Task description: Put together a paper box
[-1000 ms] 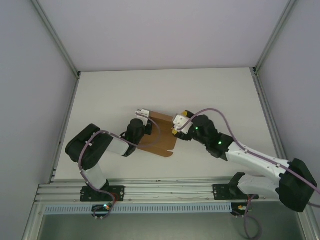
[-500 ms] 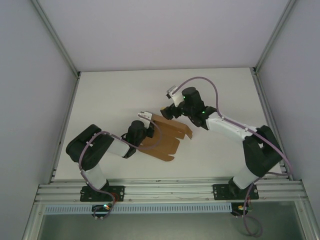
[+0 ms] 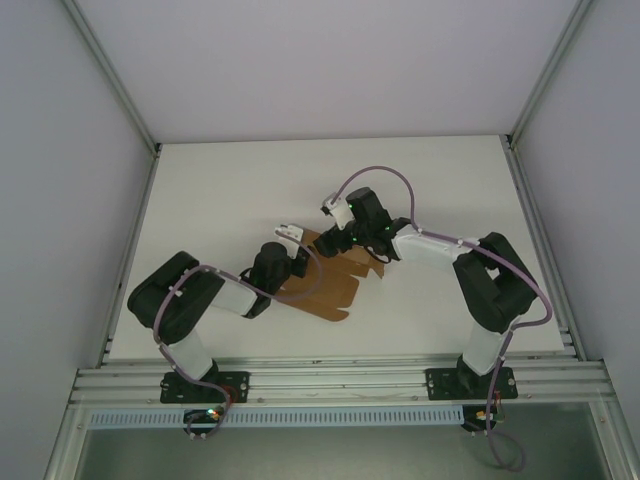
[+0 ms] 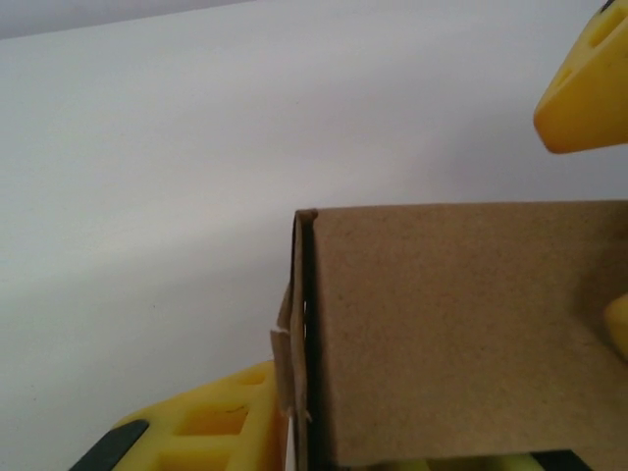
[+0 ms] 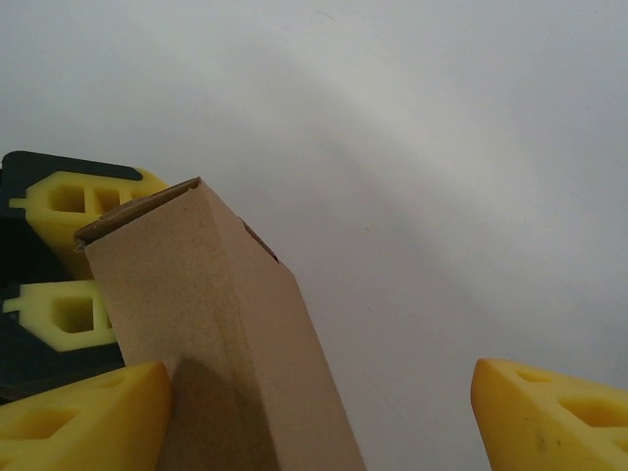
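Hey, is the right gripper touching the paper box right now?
Cannot tell. In the right wrist view one finger of the right gripper borders the paper box in shadow, no gap or contact plain; the other finger stands clear.

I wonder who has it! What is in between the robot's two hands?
The brown paper box lies between the left hand and the right hand. The top view shows it.

Bright, diffuse, even lighting from overhead. Faint, soft-edged shadows on white table [image 3: 230,190]. Overhead view sharp from edge to edge. Wrist views softer at close range; dark shadow patch low on paper box [image 5: 211,402].
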Motion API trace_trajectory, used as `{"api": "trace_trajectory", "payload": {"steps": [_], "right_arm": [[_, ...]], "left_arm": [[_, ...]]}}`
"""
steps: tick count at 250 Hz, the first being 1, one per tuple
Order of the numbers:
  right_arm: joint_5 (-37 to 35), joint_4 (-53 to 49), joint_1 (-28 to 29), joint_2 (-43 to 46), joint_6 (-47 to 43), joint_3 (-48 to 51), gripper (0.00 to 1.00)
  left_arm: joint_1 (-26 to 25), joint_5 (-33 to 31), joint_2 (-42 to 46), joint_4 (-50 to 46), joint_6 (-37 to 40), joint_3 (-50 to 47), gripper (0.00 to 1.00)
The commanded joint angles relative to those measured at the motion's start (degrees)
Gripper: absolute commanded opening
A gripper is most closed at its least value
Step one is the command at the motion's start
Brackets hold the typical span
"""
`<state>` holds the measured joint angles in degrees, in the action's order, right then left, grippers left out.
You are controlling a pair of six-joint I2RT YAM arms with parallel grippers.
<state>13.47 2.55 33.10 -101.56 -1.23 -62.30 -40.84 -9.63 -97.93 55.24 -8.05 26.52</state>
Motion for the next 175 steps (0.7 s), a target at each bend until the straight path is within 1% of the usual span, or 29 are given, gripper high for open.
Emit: {"api": "trace_trajectory", "payload": {"steps": [1, 21, 36, 47, 50, 54, 55, 84, 89, 99, 104, 111, 156, 159, 175], "right_arm": [[-1.3, -3.5, -0.1, -2.1, 0.3, 1.4, 0.8], [-1.0, -3.7, 0.0, -1.5, 0.5, 1.8, 0.8], [-0.4, -4.0, -0.1, -1.5, 0.8, 1.7, 0.8], [-0.4, -4.2, -0.1, -1.1, 1.2, 1.4, 0.8], [-0.4, -4.3, -0.1, -0.9, 1.2, 1.3, 0.8], [-0.5, -4.4, 0.0, -0.7, 1.3, 1.2, 0.8], [-0.5, -4.4, 0.0, -0.6, 1.4, 1.1, 0.8], [-2.5, -4.2, -0.1, 2.6, 3.0, 0.8, 0.82], [-3.1, -4.2, -0.2, 3.5, 3.5, 0.7, 0.86], [-4.9, -4.5, -0.3, 5.5, 4.7, 0.8, 0.88], [-5.7, -4.6, -0.2, 6.6, 5.2, 0.9, 0.92], [-7.3, -4.6, -0.2, 8.4, 6.1, 1.2, 1.0], [-20.8, -6.0, -0.6, 21.2, 11.7, 7.5, 1.0], [-21.7, -6.3, -0.6, 23.0, 11.9, 8.1, 1.0], [-24.0, -8.0, -0.8, 27.1, 12.6, 10.5, 0.99]], "left_arm": [[-0.2, -0.6, 0.9, -2.0, 1.5, -0.1, 0.25], [-0.2, -0.8, 0.0, -2.0, 2.7, 0.8, 0.25], [0.0, -0.9, -1.1, -1.6, 3.4, 1.5, 0.23], [0.0, -1.8, -1.9, -1.7, 3.5, 2.3, 0.13], [0.0, -2.2, -2.2, -1.7, 3.6, 2.4, 0.08], [0.0, -2.8, -2.4, -1.9, 3.5, 2.7, 0.0], [0.0, -3.0, -2.5, -1.9, 3.4, 2.7, 0.0], [0.0, -6.3, -2.6, -1.6, 2.6, 2.5, 0.0], [0.0, -7.0, -2.2, -1.5, 2.0, 2.4, 0.0], [0.0, -8.0, -1.2, -1.8, 1.3, 2.0, 0.0], [0.0, -8.6, -0.5, -2.0, 1.0, 1.9, 0.0], [-0.1, -9.8, 0.6, -2.8, 0.0, 1.7, 0.0], [-0.6, -13.8, 9.8, -12.0, -5.3, 1.9, 0.0], [-0.7, -14.2, 10.4, -12.5, -5.7, 1.9, 0.0], [-1.0, -15.5, 13.4, -16.3, -7.0, 2.2, 0.0]]}}
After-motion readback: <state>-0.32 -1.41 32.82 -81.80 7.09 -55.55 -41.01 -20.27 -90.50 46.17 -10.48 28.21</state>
